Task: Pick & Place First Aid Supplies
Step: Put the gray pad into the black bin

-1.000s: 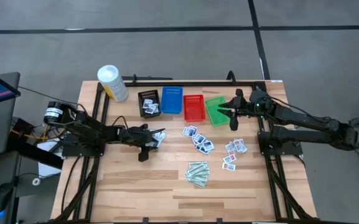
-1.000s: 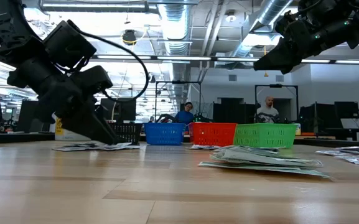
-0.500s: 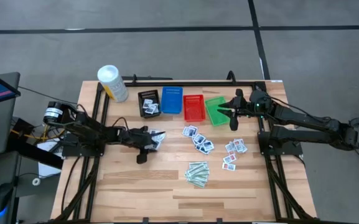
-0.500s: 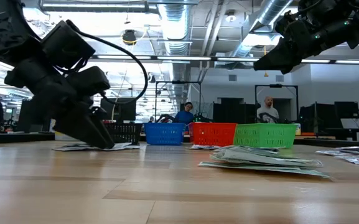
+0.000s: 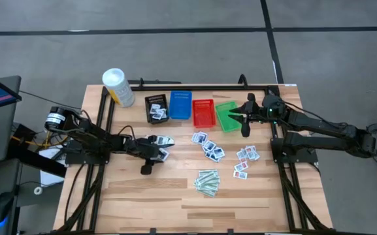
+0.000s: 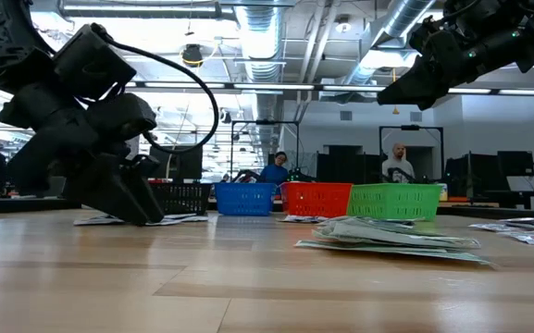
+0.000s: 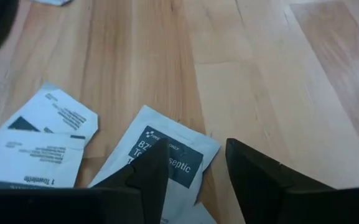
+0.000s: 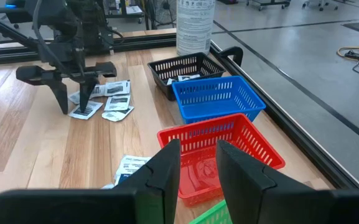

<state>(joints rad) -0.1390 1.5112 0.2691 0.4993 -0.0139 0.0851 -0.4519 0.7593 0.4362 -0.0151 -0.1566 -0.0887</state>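
Left wrist view: packet (image 7: 167, 158) flat, long axis toward left hand (image 7: 195, 177)

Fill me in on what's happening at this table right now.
A two-armed robot is sorting first aid packets into small baskets. The left gripper is down at the table over a small cluster of white packets, its open fingers straddling a dark-printed antiseptic packet. The right gripper hangs above the green basket, fingers slightly parted, holding nothing. The black basket already holds packets; more packets and pale-green strips lie loose on the table.
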